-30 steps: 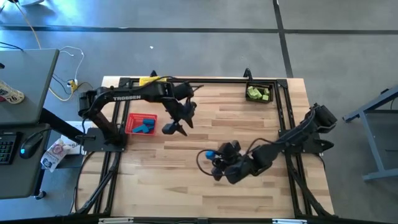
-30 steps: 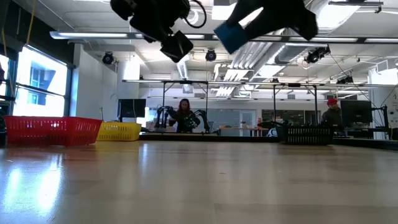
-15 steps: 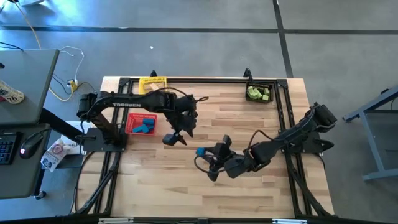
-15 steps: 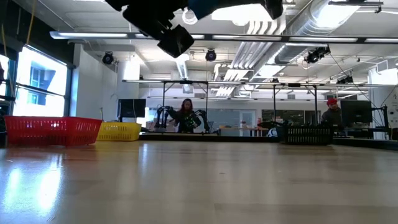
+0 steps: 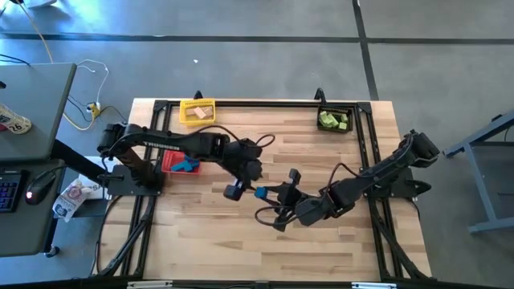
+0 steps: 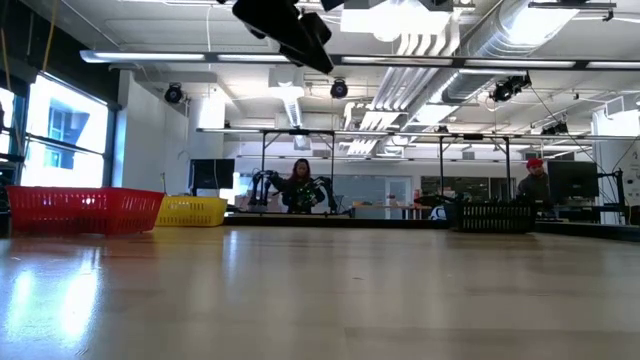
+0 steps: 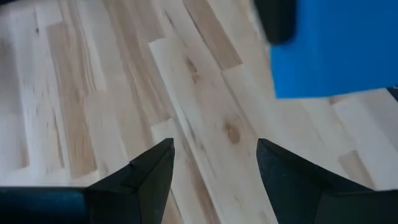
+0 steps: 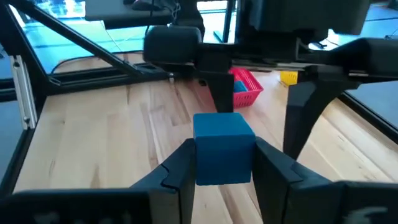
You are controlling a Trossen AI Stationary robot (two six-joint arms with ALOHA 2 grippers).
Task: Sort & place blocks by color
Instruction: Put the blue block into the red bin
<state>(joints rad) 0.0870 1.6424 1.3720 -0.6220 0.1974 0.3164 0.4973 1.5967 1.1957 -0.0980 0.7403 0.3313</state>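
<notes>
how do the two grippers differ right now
The right gripper is shut on a blue block; the left gripper is open and holds nothing. In the high view the right gripper reaches in from the table's right side, the left gripper from the left. Both are dark two-finger grippers, raised above mid-table and facing each other closely.

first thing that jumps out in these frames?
The blue block gripped by the right gripper above the table's middle, with the open left gripper right beside it. Then the baskets: red basket of blue blocks at the left edge, yellow basket and black basket along the far edge.
</notes>
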